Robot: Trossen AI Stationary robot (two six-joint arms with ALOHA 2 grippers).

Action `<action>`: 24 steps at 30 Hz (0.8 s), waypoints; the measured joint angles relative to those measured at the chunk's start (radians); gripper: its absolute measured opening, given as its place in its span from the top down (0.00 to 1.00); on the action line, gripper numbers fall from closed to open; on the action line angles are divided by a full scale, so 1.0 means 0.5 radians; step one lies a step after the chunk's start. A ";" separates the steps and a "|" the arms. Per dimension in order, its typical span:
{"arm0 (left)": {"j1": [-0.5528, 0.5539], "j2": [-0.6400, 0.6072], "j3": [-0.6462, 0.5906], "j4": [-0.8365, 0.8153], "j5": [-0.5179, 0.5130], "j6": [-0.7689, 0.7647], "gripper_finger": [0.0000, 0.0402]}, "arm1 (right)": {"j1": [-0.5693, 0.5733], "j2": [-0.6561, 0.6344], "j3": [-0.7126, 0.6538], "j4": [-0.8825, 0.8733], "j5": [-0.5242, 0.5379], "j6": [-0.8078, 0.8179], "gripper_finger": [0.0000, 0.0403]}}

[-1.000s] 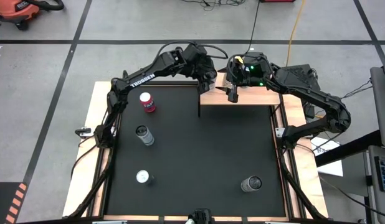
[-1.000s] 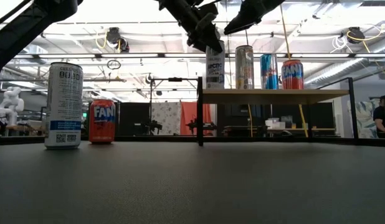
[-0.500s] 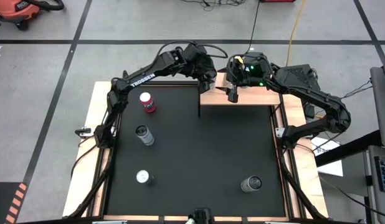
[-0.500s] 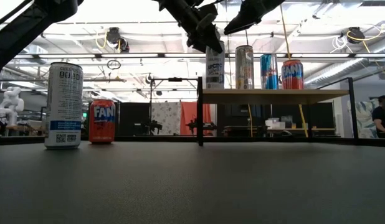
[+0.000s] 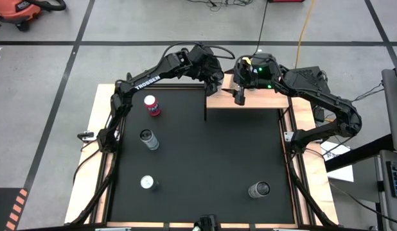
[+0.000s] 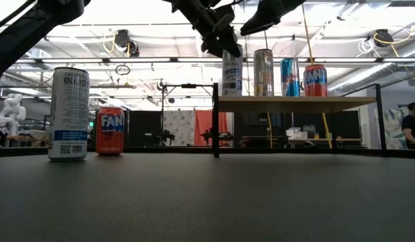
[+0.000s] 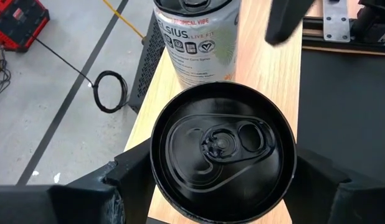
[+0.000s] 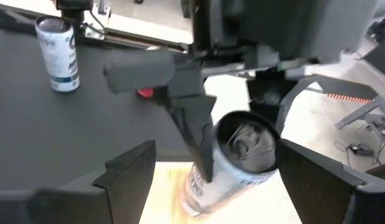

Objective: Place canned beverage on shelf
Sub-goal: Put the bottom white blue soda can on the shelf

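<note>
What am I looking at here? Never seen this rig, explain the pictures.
It is a robot with two dark arms at a table, each ending in a two-finger gripper.

The four pictures show the same instant. One looks straight down from above, one looks level across the table top, and the other two come from cameras on each wrist.

A black mat covers the table, with a small wooden shelf at its far edge. Four cans stand loose on the mat.

Four more are on the shelf. The left gripper is closed around the end can, which stands on the shelf. The other three stand free beside it.

The right gripper hovers open over the shelf, holding nothing.
</note>
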State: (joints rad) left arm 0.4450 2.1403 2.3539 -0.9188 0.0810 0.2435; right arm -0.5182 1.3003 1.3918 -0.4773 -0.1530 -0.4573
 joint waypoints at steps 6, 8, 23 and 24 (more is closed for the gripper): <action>0.000 0.000 0.000 0.000 0.002 -0.001 0.31 | -0.014 0.024 0.000 0.093 0.204 0.001 0.25; 0.000 0.000 0.000 0.002 0.002 -0.001 0.31 | -0.036 0.047 0.000 0.088 0.201 0.002 0.27; 0.003 0.002 0.000 0.008 -0.001 -0.003 0.31 | -0.102 0.149 -0.001 0.158 0.186 0.040 0.44; 0.003 0.002 0.000 0.008 -0.001 -0.003 0.31 | -0.102 0.149 -0.001 0.155 0.185 0.046 0.45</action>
State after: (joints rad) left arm 0.4465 2.1414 2.3539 -0.9146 0.0805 0.2420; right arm -0.5694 1.3746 1.3914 -0.4000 -0.0605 -0.4343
